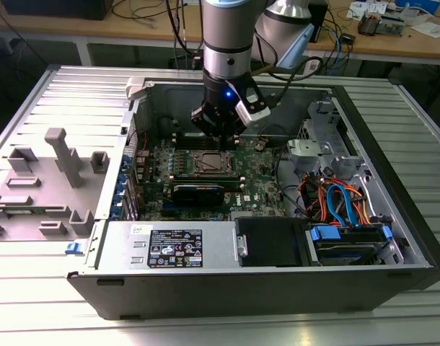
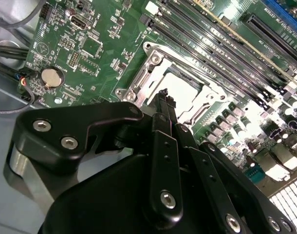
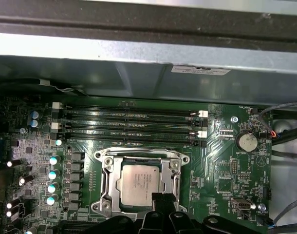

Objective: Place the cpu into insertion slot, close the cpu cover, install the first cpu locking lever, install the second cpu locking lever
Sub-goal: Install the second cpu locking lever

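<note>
You will find the cpu [image 3: 141, 181] already seated in the insertion slot [image 3: 105, 176], its silver-grey top showing through the square opening of the cpu cover [image 3: 173, 171], which appears to lie flat over the socket. Judged from this, placement is done and the cover looks closed; whether either locking lever is latched cannot be read from these views.

The gripper [image 2: 164, 95] hangs directly over the socket, inside the open computer case [image 1: 364, 140]. Its fingers [image 2: 160, 114] are pressed together with nothing between them, so treat it as clenched and empty. In the second wrist view the closed tip stands at the socket's near edge, just beside the cover frame, and contact cannot be confirmed.

The memory slots [image 3: 131, 124] run parallel to the socket's far side, away from the gripper. The motherboard [image 3: 226, 170] lies flat beneath.
</note>
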You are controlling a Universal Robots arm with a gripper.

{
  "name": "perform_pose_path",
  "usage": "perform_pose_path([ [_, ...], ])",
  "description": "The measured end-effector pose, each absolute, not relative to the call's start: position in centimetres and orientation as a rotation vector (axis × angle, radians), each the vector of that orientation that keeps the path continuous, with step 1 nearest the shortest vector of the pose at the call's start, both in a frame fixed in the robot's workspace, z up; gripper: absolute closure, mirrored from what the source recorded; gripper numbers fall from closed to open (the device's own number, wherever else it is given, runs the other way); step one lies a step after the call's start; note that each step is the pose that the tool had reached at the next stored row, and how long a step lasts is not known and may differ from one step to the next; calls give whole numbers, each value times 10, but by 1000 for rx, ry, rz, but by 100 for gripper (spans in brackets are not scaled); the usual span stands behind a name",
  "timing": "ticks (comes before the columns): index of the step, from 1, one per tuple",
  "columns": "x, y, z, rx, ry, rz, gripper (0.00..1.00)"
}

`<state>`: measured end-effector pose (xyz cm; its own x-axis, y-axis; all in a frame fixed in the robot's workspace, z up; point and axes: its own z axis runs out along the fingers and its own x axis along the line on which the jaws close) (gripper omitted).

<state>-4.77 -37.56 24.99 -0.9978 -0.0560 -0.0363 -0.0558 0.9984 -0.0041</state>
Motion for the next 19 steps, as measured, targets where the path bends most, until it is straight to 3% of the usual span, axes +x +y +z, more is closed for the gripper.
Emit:
perform_pose_path([
  [10, -49, -388, 248, -87, 3105, -5, 89],
  [14, -49, -399, 248, -86, 3104, 50, 89],
  [19, -49, -411, 248, -86, 3104, 53, 89],
])
